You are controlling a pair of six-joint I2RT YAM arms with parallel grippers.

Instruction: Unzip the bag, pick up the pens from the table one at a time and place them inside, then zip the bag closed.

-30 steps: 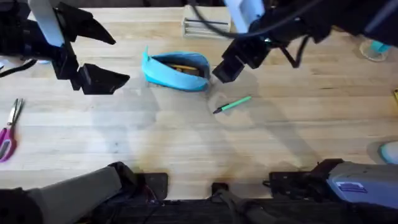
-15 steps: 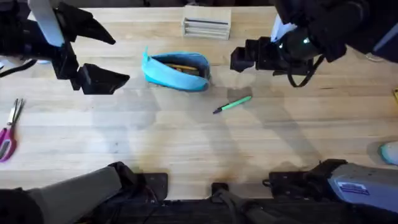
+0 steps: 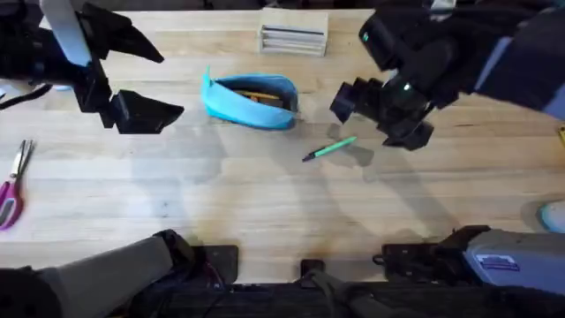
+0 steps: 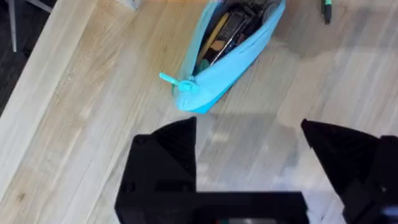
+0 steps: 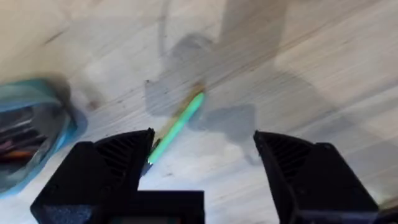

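The turquoise bag (image 3: 252, 99) lies unzipped at the back middle of the table (image 3: 221, 194), with pens showing inside it. The left wrist view shows its gaping mouth (image 4: 230, 43) and teal pull tab (image 4: 177, 82). A light-green pen (image 3: 330, 148) lies on the wood to the bag's right. My right gripper (image 3: 378, 117) hovers open just right of and above that pen. In the right wrist view the pen (image 5: 177, 127) lies between and beyond the spread fingers (image 5: 202, 168), with the bag (image 5: 31, 134) at the edge. My left gripper (image 3: 159, 79) hangs open left of the bag, empty (image 4: 249, 149).
A white-grey box (image 3: 294, 37) stands behind the bag at the table's far edge. Pink-handled scissors (image 3: 12, 187) lie at the far left. A clear cup with something turquoise (image 3: 534, 69) sits at the right edge. Bare wood stretches across the table's front half.
The right arm swung away from beside the bag to the right, then dropped down toward the green pen. The left arm, the bag and the pen stayed put.
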